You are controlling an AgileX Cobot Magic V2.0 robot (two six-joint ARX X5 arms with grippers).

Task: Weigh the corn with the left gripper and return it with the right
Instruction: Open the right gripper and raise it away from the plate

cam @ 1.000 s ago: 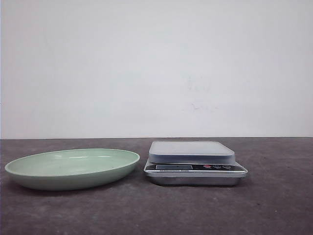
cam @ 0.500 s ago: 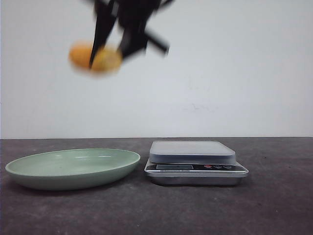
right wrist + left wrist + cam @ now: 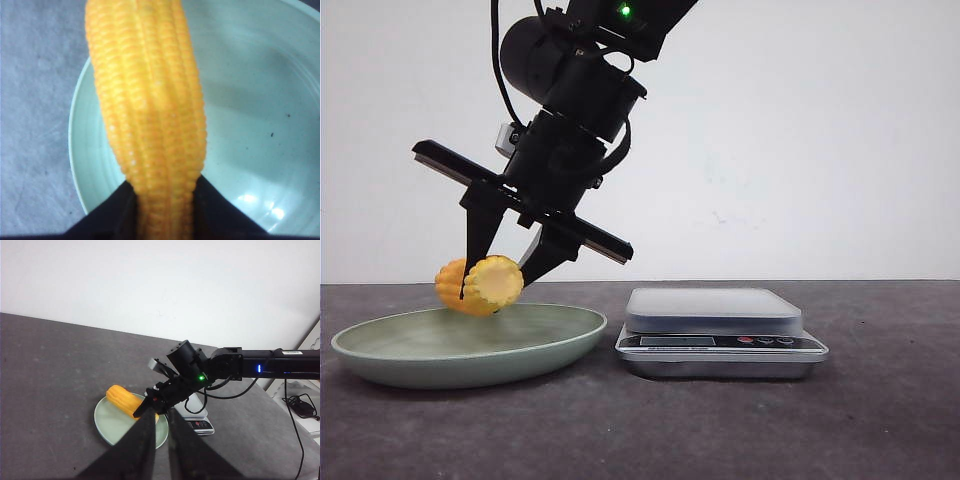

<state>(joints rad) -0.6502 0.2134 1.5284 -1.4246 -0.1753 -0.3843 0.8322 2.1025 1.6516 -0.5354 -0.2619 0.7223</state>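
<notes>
Both wrist views show plate (image 3: 90,165) | right gripper (image 3: 505,270) clenching corn (image 3: 480,285) | left gripper (image 3: 159,440) nearly closed, empty

No text on the scale (image 3: 720,340) can be read.

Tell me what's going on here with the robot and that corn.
The right end effector is shut on the corn and holds it just above the green plate; whether it touches the plate cannot be told. The kitchen scale beside the plate has nothing on its platform. The left end effector is well back from the plate with its fingers close together, holding nothing.
</notes>
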